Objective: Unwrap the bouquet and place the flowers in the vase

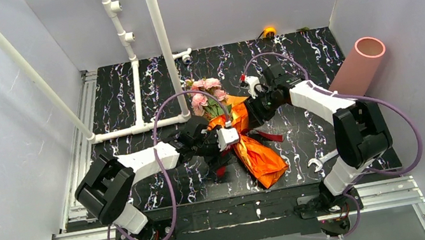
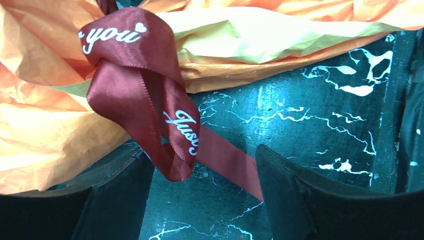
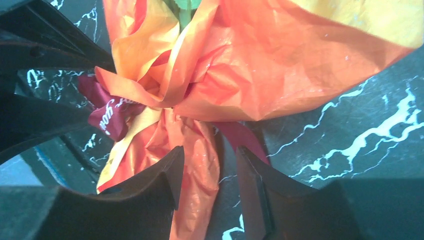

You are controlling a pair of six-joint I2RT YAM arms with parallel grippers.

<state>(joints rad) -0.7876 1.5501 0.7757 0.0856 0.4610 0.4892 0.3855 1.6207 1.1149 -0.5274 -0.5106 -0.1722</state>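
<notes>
The bouquet lies on the dark marbled table, its crinkled orange wrapping (image 1: 262,157) pointing to the near edge. The pink flowers (image 1: 205,92) stick out at the far end. A dark red printed ribbon (image 2: 140,90) is knotted round its waist. My left gripper (image 1: 233,135) comes in from the left. In the left wrist view the left gripper (image 2: 200,200) is open, with the ribbon's loop hanging between its fingers and touching neither. My right gripper (image 3: 210,175) is part open above the orange paper (image 3: 200,165), with nothing between its fingers. The salmon-pink vase (image 1: 361,63) leans at the right wall.
White pipes (image 1: 137,87) run across the table's back left and rise to the ceiling. Grey walls close in both sides. An aluminium rail (image 1: 78,160) lines the left edge. A small orange lamp (image 1: 269,31) sits at the back wall.
</notes>
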